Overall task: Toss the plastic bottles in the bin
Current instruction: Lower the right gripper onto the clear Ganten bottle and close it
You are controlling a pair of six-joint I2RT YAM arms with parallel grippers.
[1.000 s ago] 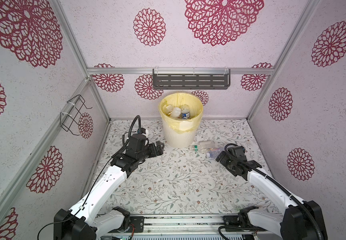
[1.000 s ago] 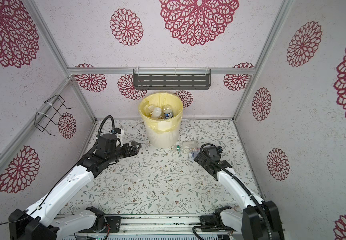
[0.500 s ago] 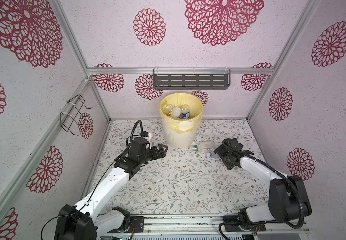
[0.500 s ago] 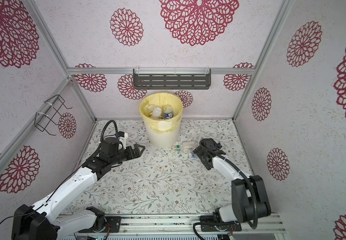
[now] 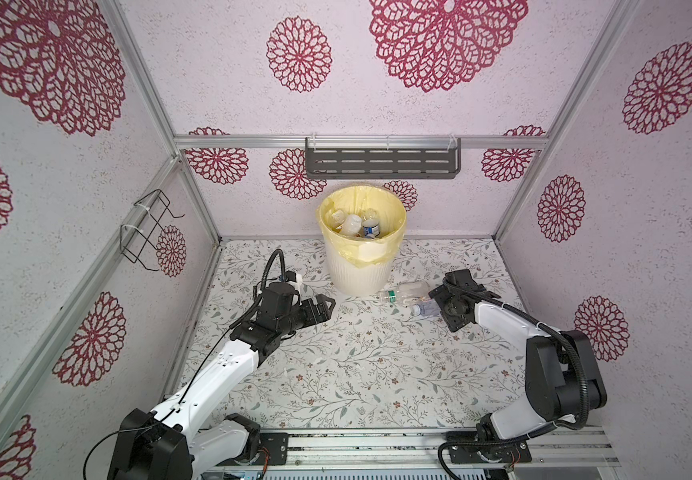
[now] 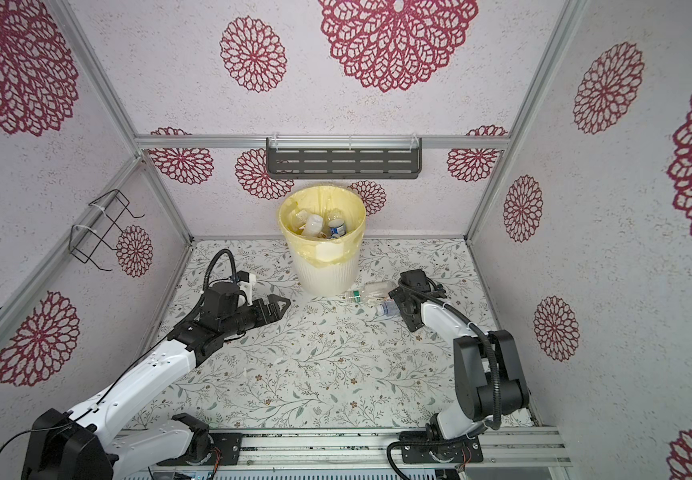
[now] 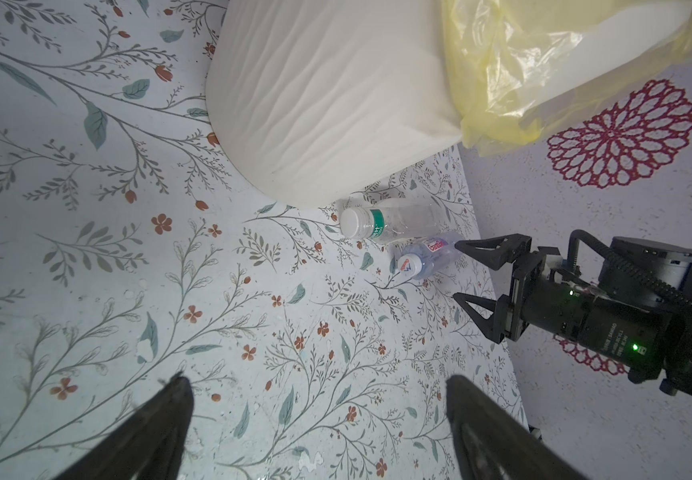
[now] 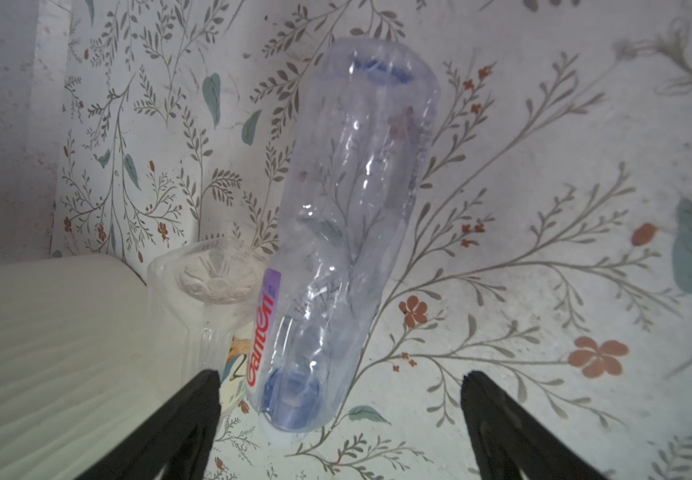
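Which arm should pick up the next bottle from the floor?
Right. The right fingers stand open right at the red-lettered bottle lying beside the bin; the left fingers, also open, are farther off.

Left arm [image 5: 227,370]: stretched forward and inward from its base, forearm low and near level. Left gripper [image 5: 324,306]: pointing toward the middle, jaws spread wide; in the left wrist view, both fingers [image 7: 161,415] far apart at the frame edge. Right arm [image 5: 502,320]: upper link raised at the base, forearm sloping forward and down. Right gripper [image 7: 458,270]: held low, aimed inward, jaws parted wide; fingertips hidden under the wrist in both top views.
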